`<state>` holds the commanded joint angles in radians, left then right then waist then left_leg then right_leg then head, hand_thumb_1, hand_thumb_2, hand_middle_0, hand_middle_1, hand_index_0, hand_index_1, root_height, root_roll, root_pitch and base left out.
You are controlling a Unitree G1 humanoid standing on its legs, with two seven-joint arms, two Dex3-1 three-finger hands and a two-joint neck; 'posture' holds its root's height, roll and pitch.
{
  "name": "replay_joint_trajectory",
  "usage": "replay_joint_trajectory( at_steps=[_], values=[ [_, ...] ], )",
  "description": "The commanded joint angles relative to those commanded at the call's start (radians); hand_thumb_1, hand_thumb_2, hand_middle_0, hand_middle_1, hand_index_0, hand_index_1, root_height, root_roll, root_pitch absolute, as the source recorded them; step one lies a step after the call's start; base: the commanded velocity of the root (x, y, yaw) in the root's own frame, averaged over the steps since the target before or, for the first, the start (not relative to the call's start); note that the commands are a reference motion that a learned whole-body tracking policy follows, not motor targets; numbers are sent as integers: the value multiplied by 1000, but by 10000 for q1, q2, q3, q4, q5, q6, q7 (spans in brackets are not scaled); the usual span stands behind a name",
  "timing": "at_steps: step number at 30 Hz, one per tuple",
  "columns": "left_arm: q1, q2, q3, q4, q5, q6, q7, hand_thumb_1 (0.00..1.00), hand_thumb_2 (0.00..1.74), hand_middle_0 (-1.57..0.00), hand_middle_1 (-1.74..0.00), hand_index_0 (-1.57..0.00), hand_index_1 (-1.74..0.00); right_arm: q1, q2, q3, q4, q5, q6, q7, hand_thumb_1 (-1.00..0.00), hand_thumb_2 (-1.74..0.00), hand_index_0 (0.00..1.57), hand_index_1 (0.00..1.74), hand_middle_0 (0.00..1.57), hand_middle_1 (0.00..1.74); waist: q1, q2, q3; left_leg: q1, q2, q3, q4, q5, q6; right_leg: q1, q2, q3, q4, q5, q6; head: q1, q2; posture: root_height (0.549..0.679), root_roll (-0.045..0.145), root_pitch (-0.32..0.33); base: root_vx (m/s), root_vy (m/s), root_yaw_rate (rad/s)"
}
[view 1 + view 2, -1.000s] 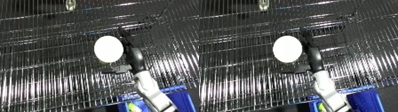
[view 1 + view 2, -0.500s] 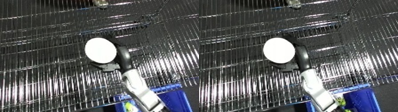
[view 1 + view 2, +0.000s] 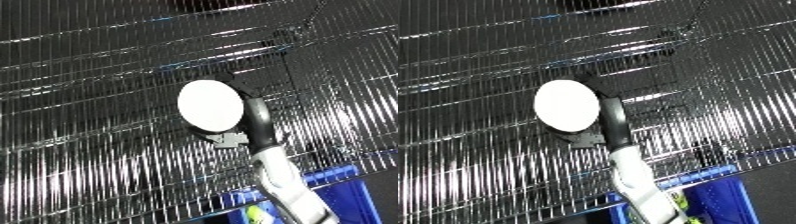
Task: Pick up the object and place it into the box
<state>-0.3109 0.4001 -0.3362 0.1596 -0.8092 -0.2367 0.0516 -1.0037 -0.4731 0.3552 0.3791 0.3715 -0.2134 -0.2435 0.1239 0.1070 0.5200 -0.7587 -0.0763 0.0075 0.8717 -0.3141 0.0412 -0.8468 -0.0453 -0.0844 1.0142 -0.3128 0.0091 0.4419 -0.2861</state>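
Holding high now: right hand [image 3: 255, 119] up in front of the wire rack [image 3: 89, 165], black fingers curled behind and along the right edge of the white disc [image 3: 210, 104], gripping it with the flat face turned toward the camera. Clear of any surface, so pick-up looks done and only the carry and drop remain. Compared with half a second ago, sits a touch lower and further right in the left eye view, with the forearm [image 3: 289, 185] angled more steeply from the lower edge; reads as the start of a swing back toward the blue bin [image 3: 342, 187], though much of the shift belongs to the camera, since the rack wires have tilted and slid too. Fingers more closed than a second ago, no slip of the disc in the fingers. Bin waiting well below and to the right of the disc, something yellow-green [image 3: 680, 200] just visible inside. Left hand nowhere to be seen.
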Motion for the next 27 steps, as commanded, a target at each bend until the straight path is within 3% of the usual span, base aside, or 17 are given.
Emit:
replay_joint_trajectory(
  at_steps=[8,14,22,27],
  values=[
    [228,-6,515,112,246,-102,-143,1000,1740,-1570,-1740,-1570,-1740,1572,-152,-760,-2013,-360,-40,-252,-750,-1305,1178,1305,1178,1305,-576,-290,0,660,190,150,-398,-46,-54,597,146,241,-609,219,83,-185,19,609,48,168,-38,-21,-181],
    [335,-22,913,200,445,-86,-216,1000,1740,-1570,-1740,-1570,-1740,2680,-149,-1285,-2959,-540,-359,-487,-750,-1305,1178,1305,1178,1305,-969,-470,0,1186,358,259,-699,-83,-85,1098,216,425,-1131,405,155,101,-63,615,47,151,-35,-28,-197],
    [613,89,1476,173,573,89,-275,1000,1740,-1570,-1740,-1570,-1740,4421,-28,-2088,-4080,-835,-894,-992,-750,-1305,1178,1305,1178,1305,-1501,-670,0,1745,574,438,-812,-277,-89,1720,285,651,-1606,515,203,762,-374,624,51,129,-26,-21,-204],
    [890,137,1756,-26,630,122,-324,1000,1740,-1570,-1740,-1570,-1740,5799,-86,-2632,-4750,-948,-1318,-1419,-750,-1305,1178,1305,1178,1305,-1875,-736,0,2000,683,603,-845,-414,-50,1982,360,845,-1859,573,233,1319,-419,628,55,124,-26,0,-213]
  ],
)
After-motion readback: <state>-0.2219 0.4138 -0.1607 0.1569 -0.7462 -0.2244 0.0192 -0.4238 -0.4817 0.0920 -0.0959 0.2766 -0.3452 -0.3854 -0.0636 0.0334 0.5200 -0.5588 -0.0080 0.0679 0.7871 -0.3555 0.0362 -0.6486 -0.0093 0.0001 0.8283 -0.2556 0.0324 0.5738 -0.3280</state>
